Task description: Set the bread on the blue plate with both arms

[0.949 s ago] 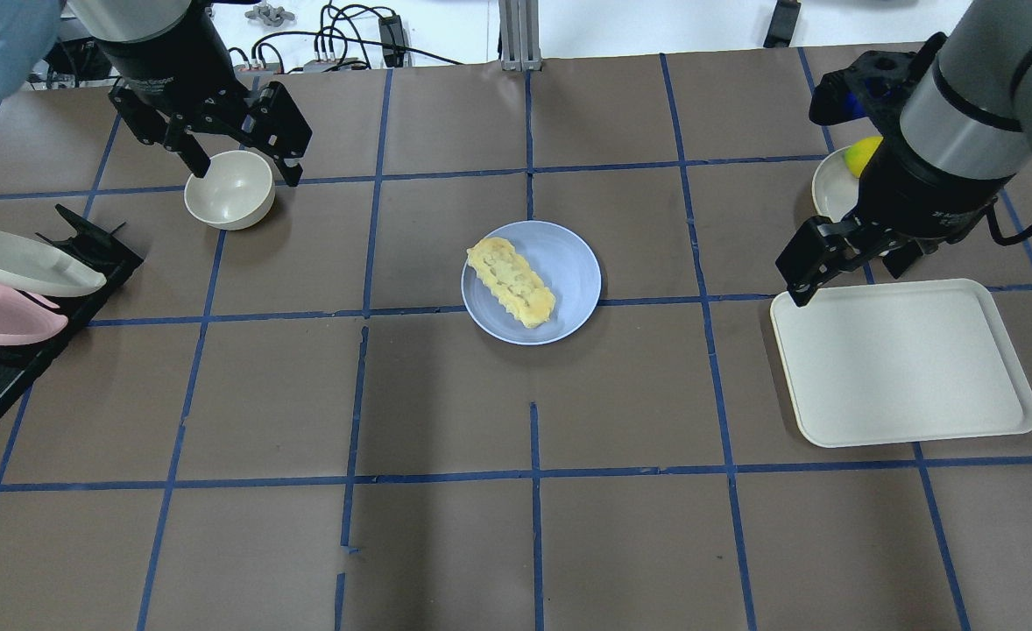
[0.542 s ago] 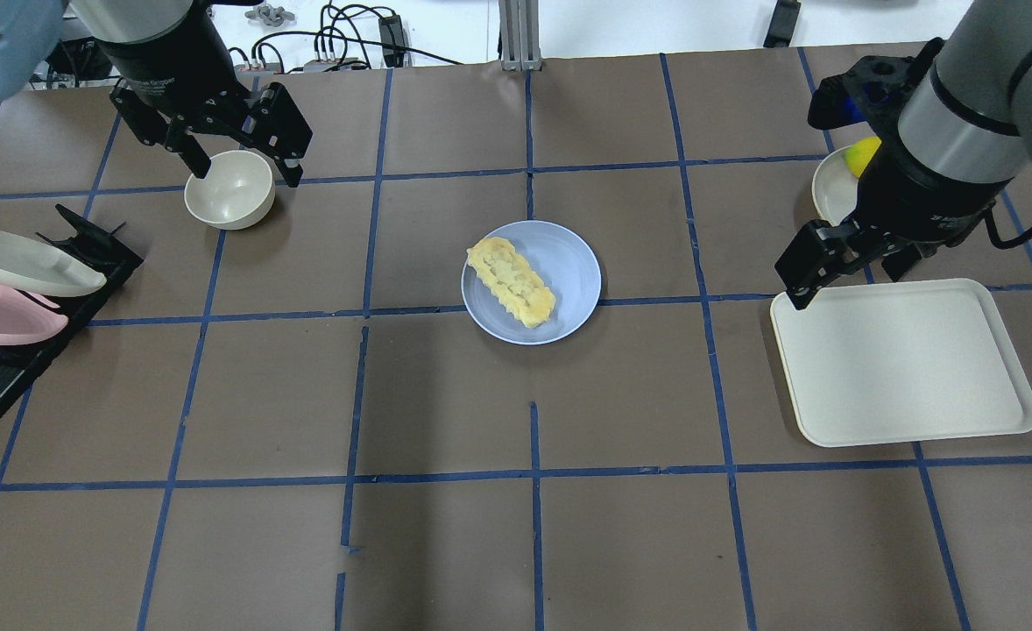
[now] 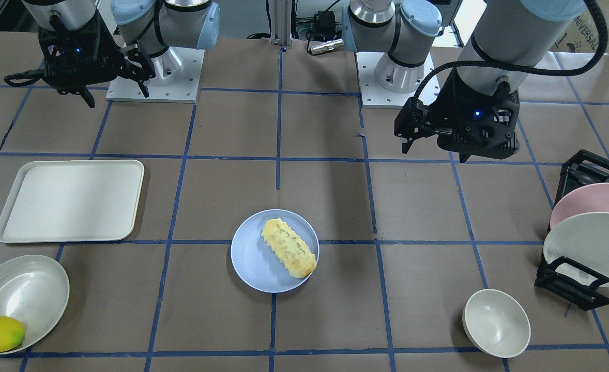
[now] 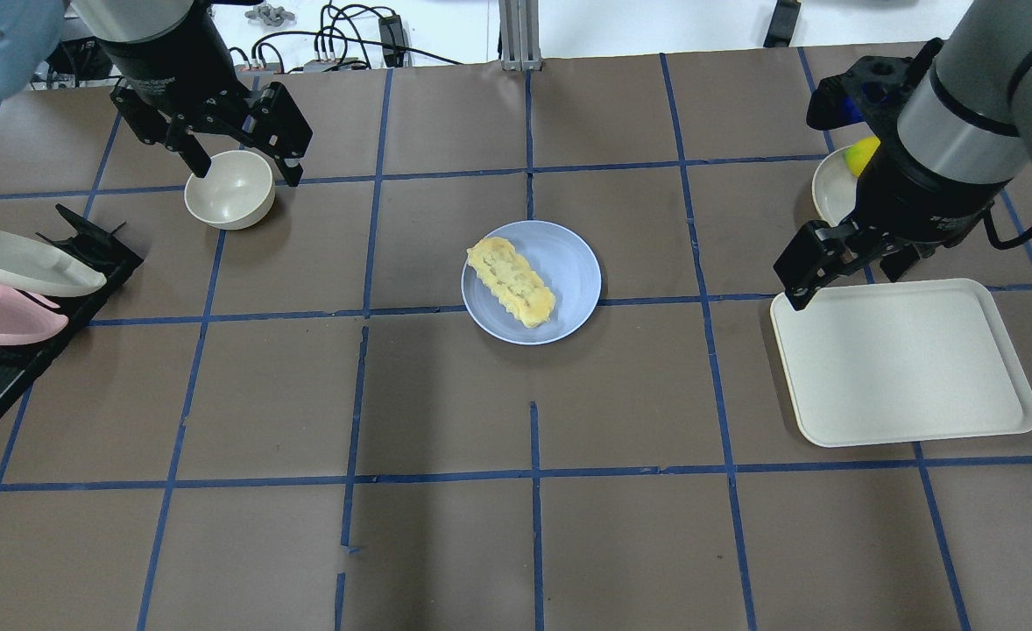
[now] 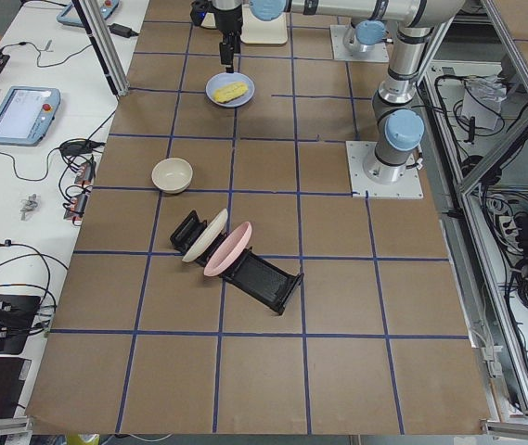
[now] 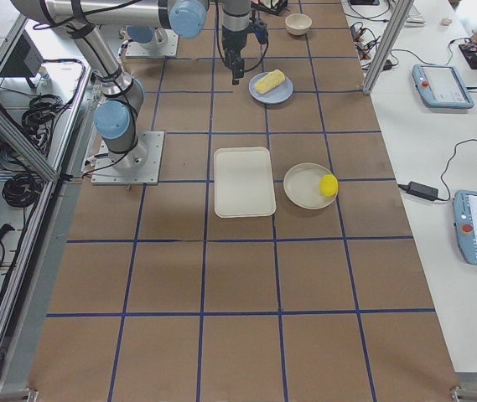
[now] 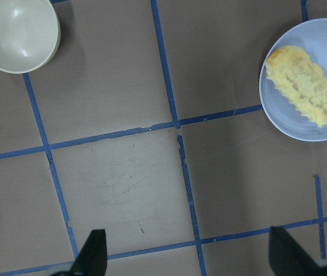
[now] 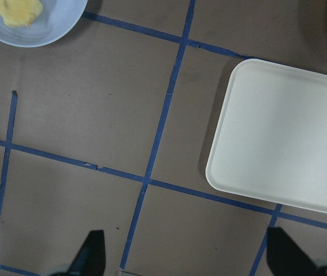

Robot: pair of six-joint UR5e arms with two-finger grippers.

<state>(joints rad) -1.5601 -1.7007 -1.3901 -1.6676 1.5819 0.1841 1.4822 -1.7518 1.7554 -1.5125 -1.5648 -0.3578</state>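
Bread (image 4: 512, 282): lying slantwise across the plate (image 4: 573, 263), left of its centre, touching neither claw; sitting exactly as in the two earlier overhead pictures.
Left claw (image 4: 244, 164): hanging released and empty over the bowl (image 4: 229, 197), well apart from the plate; holding still over the last second.
Right claw (image 3: 114, 94): hanging released and empty, near the tray (image 4: 906, 364) corner, well apart from the plate; barely shifting over the same interval.
Meaning for the task: pointing, as a judgement, to a placement already finished, with both arms staying off to the sides and nothing left to carry.
Hidden in the overhead view: second finger of the right claw sitting behind its own wrist; both tips showing spread in the front and wrist views.
Lemon (image 4: 862, 155): peeking half out from behind the right arm.
Rack plates (image 4: 17, 263): running off the frame edge.
Bread in the right wrist view: being cut off at the top corner.
Side views: showing both claws too small for judging.
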